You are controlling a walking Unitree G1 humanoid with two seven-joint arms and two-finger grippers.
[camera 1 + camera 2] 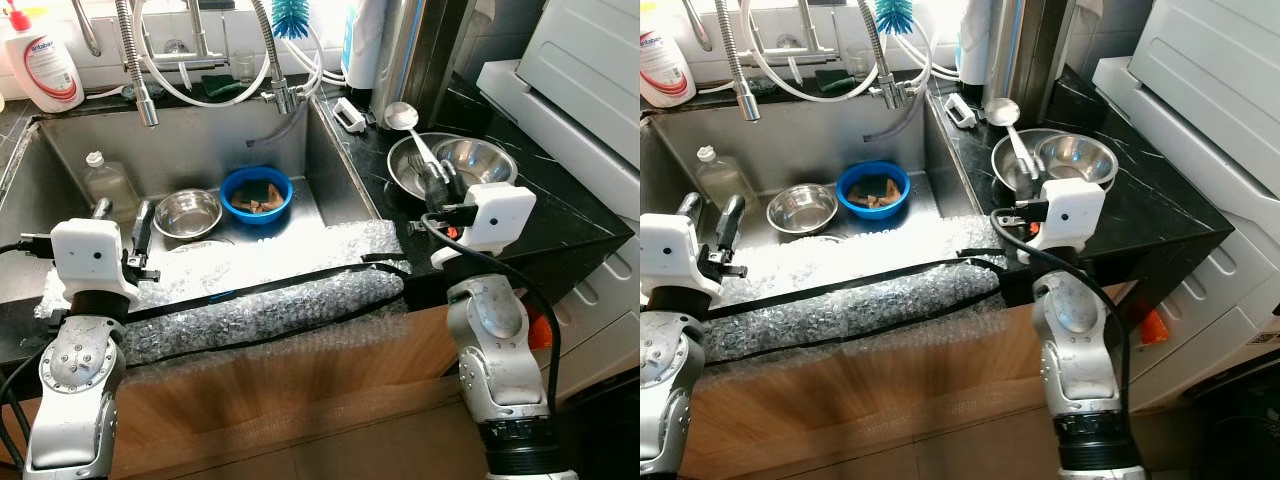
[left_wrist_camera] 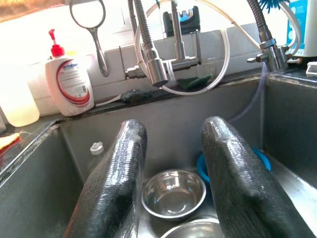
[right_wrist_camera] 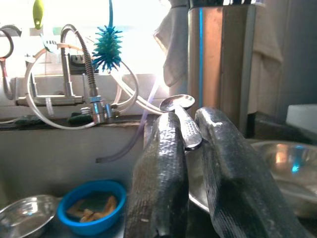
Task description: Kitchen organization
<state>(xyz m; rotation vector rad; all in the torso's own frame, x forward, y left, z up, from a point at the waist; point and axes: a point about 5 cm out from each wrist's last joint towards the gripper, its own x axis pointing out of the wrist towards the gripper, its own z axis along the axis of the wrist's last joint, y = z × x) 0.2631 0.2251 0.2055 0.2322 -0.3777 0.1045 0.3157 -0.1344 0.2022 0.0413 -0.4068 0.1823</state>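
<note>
My right gripper [image 1: 436, 180] is over the black counter, shut on the handle of a steel ladle [image 1: 400, 116] that is held over a wide steel bowl [image 1: 412, 168]. In the right wrist view the ladle [image 3: 178, 103] runs out from between the fingers [image 3: 163, 163]. A second steel bowl [image 1: 473, 160] sits beside the first. My left gripper [image 1: 122, 218] hangs open at the sink's near left, with nothing between its fingers [image 2: 116, 173]. In the sink [image 1: 70, 150] stand a small steel bowl [image 1: 187, 212] and a blue bowl [image 1: 256, 193] with scraps in it.
A clear plastic bottle [image 1: 108, 180] stands in the sink's left corner. Bubble wrap [image 1: 280, 300] covers the sink's front edge. Spring faucets [image 1: 140, 70] and hoses hang over the basin, with a soap bottle [image 1: 40, 65] behind. A white appliance [image 1: 580, 90] borders the counter on the right.
</note>
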